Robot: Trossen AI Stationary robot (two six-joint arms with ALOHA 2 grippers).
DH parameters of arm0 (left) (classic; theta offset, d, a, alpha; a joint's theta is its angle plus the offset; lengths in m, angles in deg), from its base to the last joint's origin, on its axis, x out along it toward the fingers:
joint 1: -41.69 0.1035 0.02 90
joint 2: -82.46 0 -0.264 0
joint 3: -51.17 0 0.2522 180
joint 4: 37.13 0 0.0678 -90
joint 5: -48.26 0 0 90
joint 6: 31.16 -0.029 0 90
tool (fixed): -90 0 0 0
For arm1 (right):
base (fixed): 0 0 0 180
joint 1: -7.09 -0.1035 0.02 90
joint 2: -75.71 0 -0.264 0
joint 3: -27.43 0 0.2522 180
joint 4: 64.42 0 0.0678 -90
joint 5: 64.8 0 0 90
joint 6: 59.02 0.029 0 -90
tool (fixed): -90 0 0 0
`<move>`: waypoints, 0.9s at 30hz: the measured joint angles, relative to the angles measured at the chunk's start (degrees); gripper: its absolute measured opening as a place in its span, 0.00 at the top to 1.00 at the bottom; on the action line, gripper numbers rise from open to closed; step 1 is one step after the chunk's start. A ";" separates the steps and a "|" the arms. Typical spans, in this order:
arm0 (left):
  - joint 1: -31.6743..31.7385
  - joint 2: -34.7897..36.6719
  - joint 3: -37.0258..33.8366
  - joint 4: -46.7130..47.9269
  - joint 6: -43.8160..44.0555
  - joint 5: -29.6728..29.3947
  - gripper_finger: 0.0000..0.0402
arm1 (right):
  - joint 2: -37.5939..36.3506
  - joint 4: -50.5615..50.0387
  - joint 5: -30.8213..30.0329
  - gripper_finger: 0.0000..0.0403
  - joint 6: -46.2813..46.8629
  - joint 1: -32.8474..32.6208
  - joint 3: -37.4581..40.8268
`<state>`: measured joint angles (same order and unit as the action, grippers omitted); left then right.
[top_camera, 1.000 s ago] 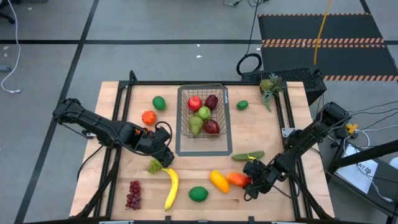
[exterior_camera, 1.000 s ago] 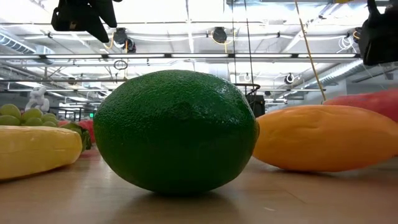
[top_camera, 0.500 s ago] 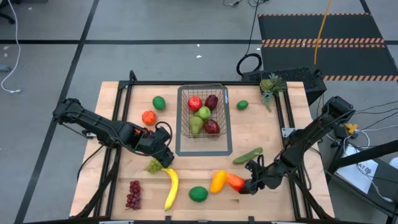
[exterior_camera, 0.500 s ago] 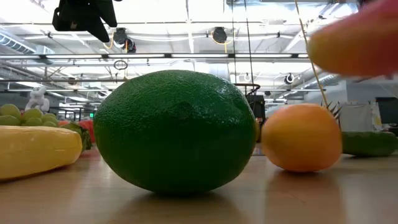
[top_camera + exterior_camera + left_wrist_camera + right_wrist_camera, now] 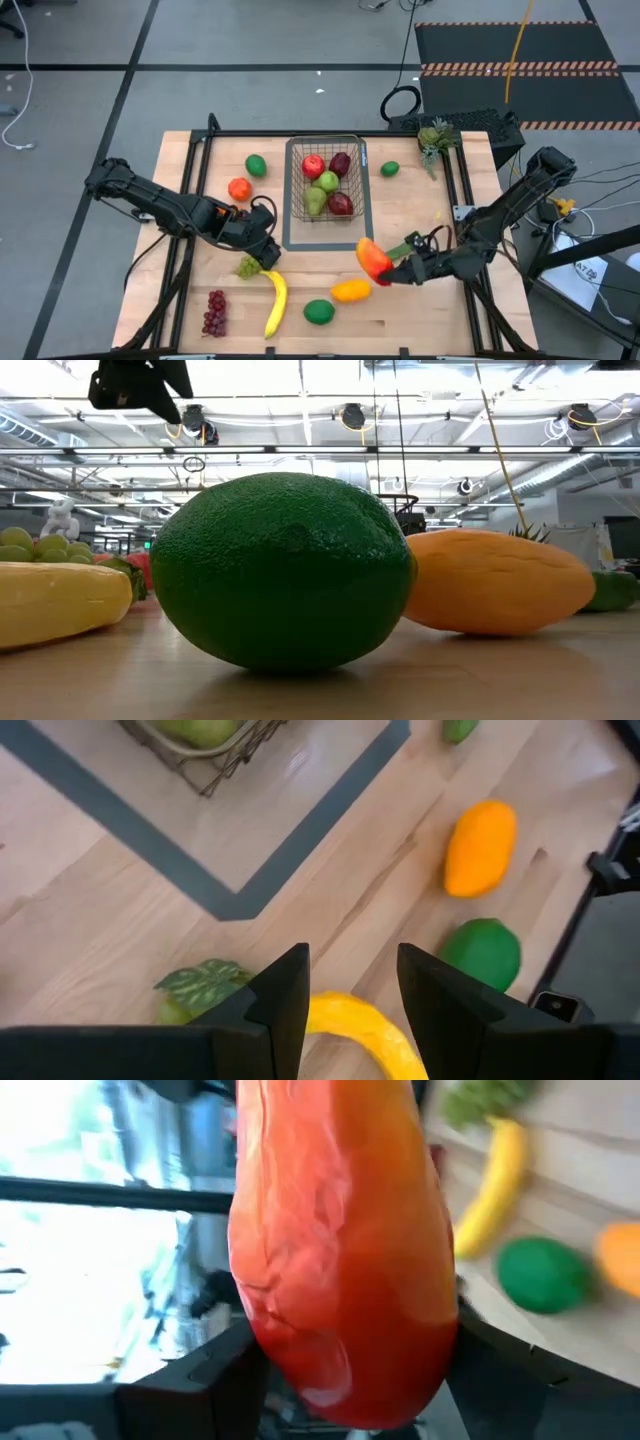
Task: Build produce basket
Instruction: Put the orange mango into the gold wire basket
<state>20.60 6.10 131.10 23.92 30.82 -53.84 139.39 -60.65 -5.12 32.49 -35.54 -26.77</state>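
A grey wire basket is set on the wooden desk, inside a flat grey rectangular outline toward the desk's far middle. Five pieces of fruit are held in it: a red apple and a dark red apple at the far end, a green apple and a green pear in the middle, and another dark red apple at the near end. The rest of the produce is spread outside it: a lime and an orange to its left, a small lime to its right, and green grapes, a banana, red grapes, a large lime and a yellow-orange mango along the near edge. A cucumber is partly hidden behind the right arm. A red-orange mango is pinched by the right tool and is held above the desk, just beyond the basket's near right corner and outside it. The left tool is poised over the desk near the green grapes and the banana's top end, with its fingers slightly spread and nothing between them.
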 joint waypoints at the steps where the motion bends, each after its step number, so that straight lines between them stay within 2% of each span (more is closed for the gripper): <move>1: 0.00 0.00 0.00 -0.60 -0.29 0.00 0.62 | -0.21 1.61 -0.34 0.38 -1.02 0.43 0.00; 7: 0.00 -0.02 0.00 -5.13 -2.55 -0.10 0.62 | -0.35 14.01 -3.07 0.38 -11.59 3.56 0.00; 15: 0.05 -0.02 0.00 -8.47 -6.98 -2.61 0.62 | -0.35 27.73 -3.30 0.38 -26.81 8.46 0.00; 24: 0.04 -0.02 0.00 -8.46 -5.65 -3.04 0.62 | -0.35 39.89 -2.60 0.38 -37.35 12.28 0.00; 27: 0.04 -0.02 0.00 -8.53 -3.18 -3.06 0.62 | -0.35 42.95 -0.17 0.38 -40.10 14.00 -0.01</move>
<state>20.65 6.08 131.10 15.39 27.64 -56.90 139.04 -17.70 -5.29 -7.61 -21.54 -26.78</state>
